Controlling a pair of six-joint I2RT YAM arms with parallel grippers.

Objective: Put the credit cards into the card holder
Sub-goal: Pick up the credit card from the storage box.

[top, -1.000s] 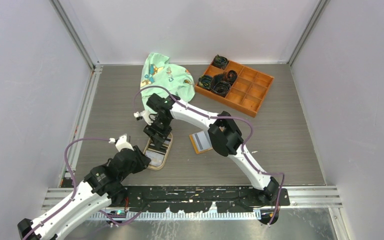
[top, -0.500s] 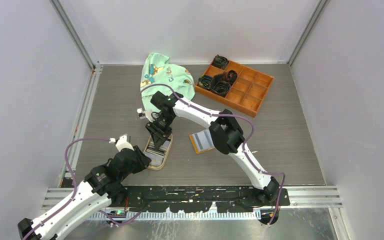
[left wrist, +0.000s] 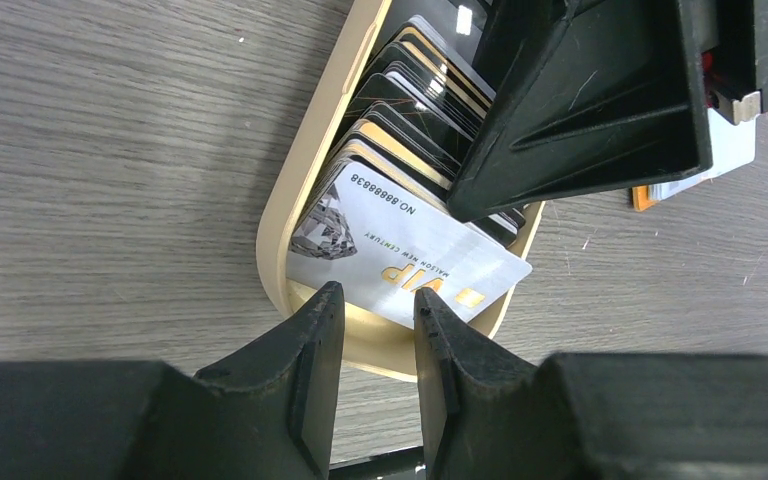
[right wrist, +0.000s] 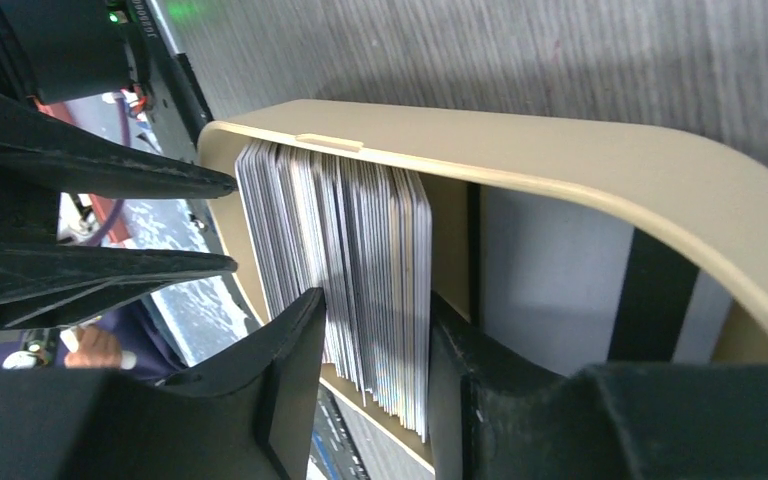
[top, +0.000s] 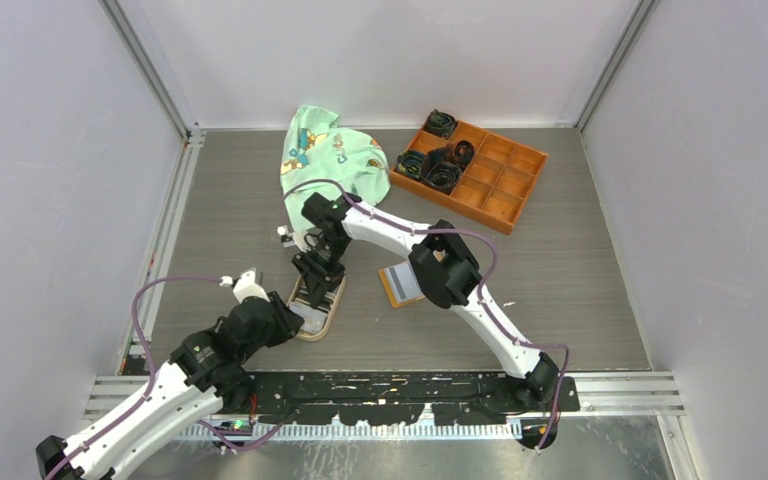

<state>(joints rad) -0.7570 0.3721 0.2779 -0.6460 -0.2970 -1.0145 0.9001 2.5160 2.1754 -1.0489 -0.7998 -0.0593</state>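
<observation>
The credit cards (right wrist: 360,270) stand on edge, packed in a tan oval dish (right wrist: 560,160) that lies left of centre on the table (top: 306,332). My right gripper (right wrist: 375,300) reaches down into the dish, shut on a bundle of these cards, with a few more cards outside its left finger. A white VIP card (left wrist: 400,240) leans at the near end of the stack. My left gripper (left wrist: 375,310) sits at the dish's near rounded end, jaws partly closed. The card holder (top: 402,285) lies open on the table, right of the dish.
A green printed cloth (top: 330,150) lies at the back centre. An orange compartmented tray (top: 505,185) with dark coiled items (top: 440,172) sits at the back right. White walls and metal rails enclose the table on three sides.
My right gripper has shifted a little sideways and turned and its jaws have narrowed around the cards. The left arm has stayed still.
</observation>
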